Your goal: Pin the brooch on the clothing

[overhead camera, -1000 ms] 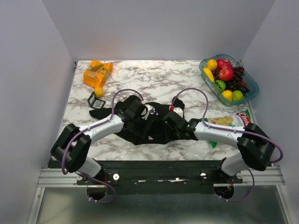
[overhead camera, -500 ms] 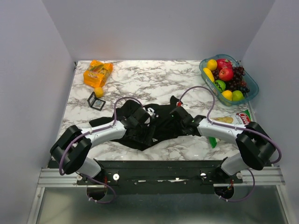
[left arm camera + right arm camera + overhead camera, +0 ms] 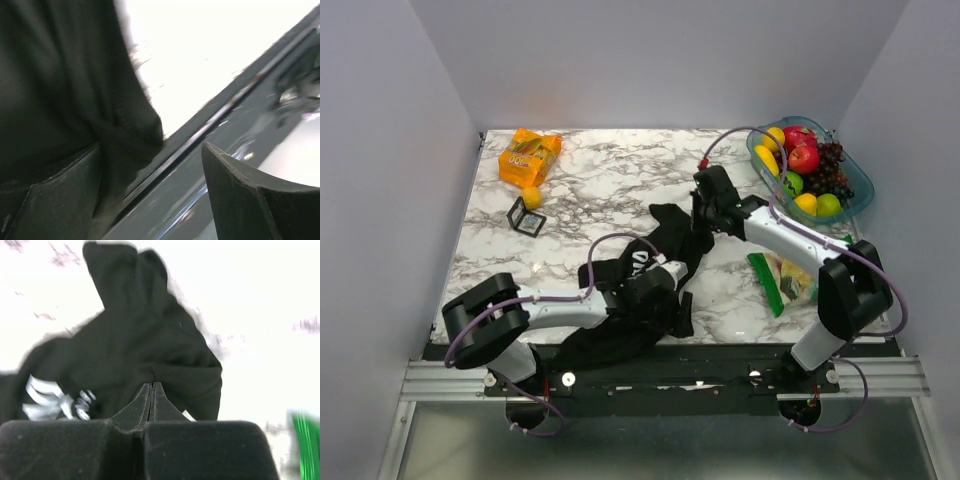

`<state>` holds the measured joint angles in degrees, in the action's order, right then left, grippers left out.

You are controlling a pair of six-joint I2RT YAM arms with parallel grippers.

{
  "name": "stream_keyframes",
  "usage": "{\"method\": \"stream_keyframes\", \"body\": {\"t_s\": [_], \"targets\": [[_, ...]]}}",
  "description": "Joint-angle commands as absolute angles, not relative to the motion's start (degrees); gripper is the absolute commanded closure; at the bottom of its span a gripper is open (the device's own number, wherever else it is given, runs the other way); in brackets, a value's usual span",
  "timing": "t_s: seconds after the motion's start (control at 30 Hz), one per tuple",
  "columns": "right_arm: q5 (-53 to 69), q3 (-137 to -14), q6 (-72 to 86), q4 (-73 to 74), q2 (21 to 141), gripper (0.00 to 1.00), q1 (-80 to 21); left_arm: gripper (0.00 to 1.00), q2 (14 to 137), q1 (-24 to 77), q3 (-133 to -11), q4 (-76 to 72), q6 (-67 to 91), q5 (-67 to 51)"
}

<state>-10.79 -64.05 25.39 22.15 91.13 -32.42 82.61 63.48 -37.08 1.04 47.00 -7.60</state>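
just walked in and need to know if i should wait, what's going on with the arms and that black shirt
Both arms are working on the black T-shirt, which lies bunched up on the marble table. The right gripper is shut, its tips pinching a fold of the fabric. The left gripper is open at the table's near edge, with cloth against one finger. No brooch shows in any view, so pinning does not look begun.
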Motion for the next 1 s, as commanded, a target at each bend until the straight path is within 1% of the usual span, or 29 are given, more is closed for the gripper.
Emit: {"method": "stream_keyframes", "body": {"t_s": [0.0, 0.03, 0.07, 0.13, 0.2, 0.23, 0.27, 0.3, 0.37, 0.47, 0.57, 0.67, 0.8, 0.97], "targets": [[-6.7, -74.2, 18.7, 21.8, 99.0, 0.99, -30.8, 0.12, 90.1, 65.2, -48.7, -9.0, 48.5, -7.6], [-6.2, -78.0, 18.3, 22.5, 99.8, 0.99, -30.7, 0.11, 90.6, 65.2, -51.6, -5.4, 44.9, -6.4], [-5.8, -79.6, 17.7, 22.9, 101.2, 0.99, -30.7, 0.09, 91.0, 65.1, -57.2, -3.3, 43.1, -3.7], [-5.2, -82.3, 16.6, 24.5, 101.3, 0.99, -30.7, 0.07, 90.3, 64.8, -61.9, 3.6, 39.0, -0.6], [-5.4, -83.7, 15.9, 25.1, 99.3, 0.81, -30.4, 0.04, 87.7, 64.1, -65.6, 7.4, 34.0, 3.5], [-5.4, -83.6, 15.9, 25.7, 98.2, 0.67, -30.2, 0.03, 86.7, 63.5, -66.0, 10.1, 33.0, 4.0], [-5.3, -82.3, 15.9, 25.8, 97.1, 0.41, -29.7, 0.02, 85.5, 61.8, -65.4, 11.3, 31.6, 4.1], [-5.5, -81.3, 16.2, 26.0, 94.0, 0.32, -29.5, 0.02, 83.3, 60.8, -64.5, 12.5, 31.4, 4.4], [-6.1, -78.2, 16.7, 26.3, 90.5, 0.20, -29.2, 0.01, 81.0, 57.7, -60.8, 15.8, 31.0, 4.3], [-6.9, -70.9, 18.5, 26.7, 84.0, 0.16, -28.9, 0.01, 77.5, 54.7, -54.3, 18.6, 30.7, 4.3], [-6.6, -62.9, 21.3, 27.8, 78.3, 0.15, -28.8, 0.01, 75.7, 52.3, -48.3, 19.1, 30.7, 4.6], [-5.2, -55.6, 24.4, 28.0, 73.5, 0.14, -28.9, 0.01, 75.3, 52.0, -44.2, 17.7, 32.2, 5.6], [-2.3, -48.6, 27.6, 26.5, 71.1, 0.14, -28.9, 0.02, 77.6, 51.9, -40.2, 10.2, 34.5, 5.0], [-4.5, -45.0, 30.4, 26.2, 70.9, 0.15, -28.9, 0.07, 80.7, 53.3, -35.7, 1.8, 41.2, 4.1]]}}
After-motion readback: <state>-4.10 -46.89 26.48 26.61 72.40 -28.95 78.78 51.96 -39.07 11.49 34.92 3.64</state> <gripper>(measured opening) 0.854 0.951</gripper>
